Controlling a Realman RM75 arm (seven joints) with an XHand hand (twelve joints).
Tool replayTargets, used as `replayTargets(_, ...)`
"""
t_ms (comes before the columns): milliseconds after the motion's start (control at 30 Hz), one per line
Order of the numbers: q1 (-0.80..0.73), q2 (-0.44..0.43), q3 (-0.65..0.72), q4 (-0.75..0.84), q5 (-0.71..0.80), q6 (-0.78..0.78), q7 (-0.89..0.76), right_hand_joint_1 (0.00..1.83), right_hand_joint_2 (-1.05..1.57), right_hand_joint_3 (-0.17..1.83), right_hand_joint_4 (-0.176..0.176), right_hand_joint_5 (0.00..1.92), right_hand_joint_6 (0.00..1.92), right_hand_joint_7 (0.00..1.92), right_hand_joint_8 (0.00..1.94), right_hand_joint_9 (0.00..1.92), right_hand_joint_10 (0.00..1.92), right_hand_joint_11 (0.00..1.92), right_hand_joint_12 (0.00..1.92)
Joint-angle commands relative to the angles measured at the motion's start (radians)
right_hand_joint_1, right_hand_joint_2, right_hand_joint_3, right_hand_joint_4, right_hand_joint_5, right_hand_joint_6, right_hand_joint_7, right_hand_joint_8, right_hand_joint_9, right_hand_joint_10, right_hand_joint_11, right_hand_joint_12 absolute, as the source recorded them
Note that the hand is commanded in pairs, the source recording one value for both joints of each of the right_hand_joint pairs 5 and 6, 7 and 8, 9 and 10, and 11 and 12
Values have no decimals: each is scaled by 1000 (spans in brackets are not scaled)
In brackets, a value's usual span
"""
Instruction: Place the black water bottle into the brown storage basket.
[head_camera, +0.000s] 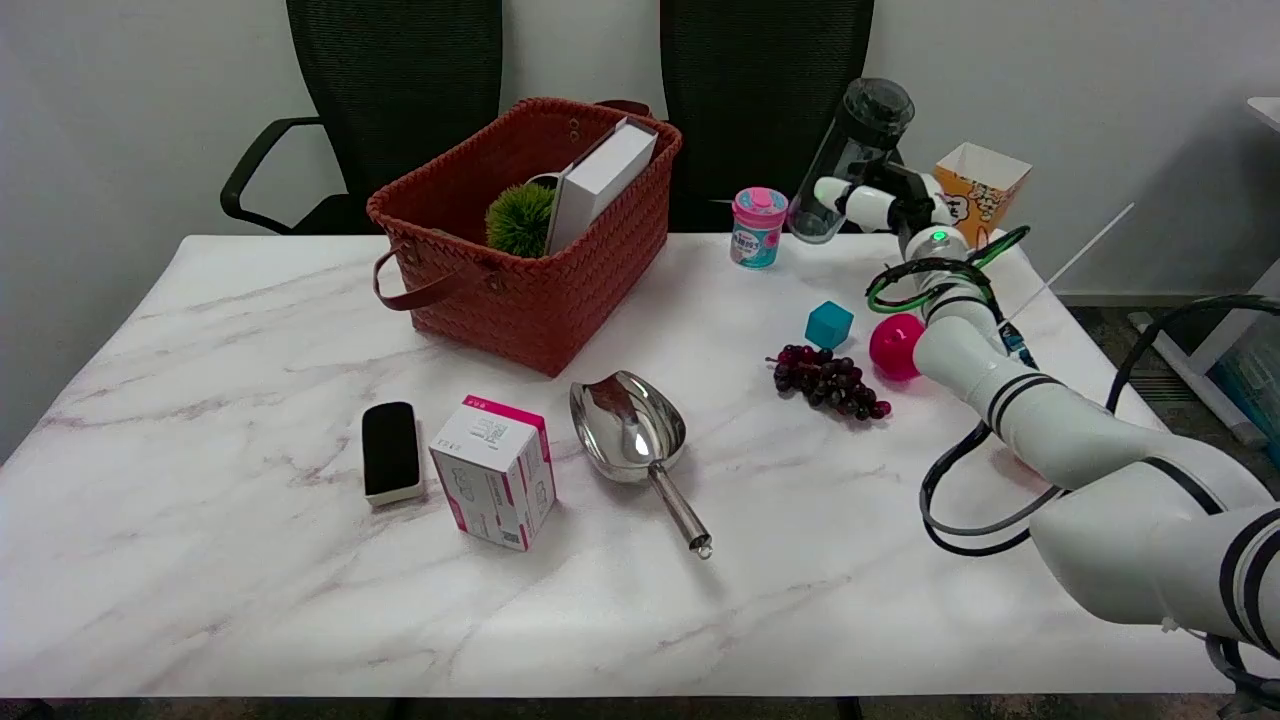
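Head view: right hand (880, 200) grips water bottle (848, 160) aloft over table's (250, 600) back right part, well right of brown basket (530, 270). Long axis tilted, cap upper right, base lower left. Fingers (850, 195) wrapped around bottle, partly hidden.

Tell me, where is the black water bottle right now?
In the head view, the black water bottle is tilted in the robot hand, far right, near the pink-lidded cup.

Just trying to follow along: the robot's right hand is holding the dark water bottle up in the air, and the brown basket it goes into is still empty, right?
Not quite. The right hand does hold the black water bottle in the air, but the brown storage basket is not empty: the head view shows a white box and a green spiky ball already inside it.
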Motion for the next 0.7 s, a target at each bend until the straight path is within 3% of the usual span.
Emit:
replayTargets(33, -23, 43, 2, 199, -7, -7, 0, 1158, 1009, 597, 0, 841, 841, 926, 926, 667, 667, 659, 659)
replayTargets(700, 88, 30, -23, 311, -33, -126, -50, 1160, 1028, 590, 0, 838, 838, 961, 961, 708, 708, 687, 687)
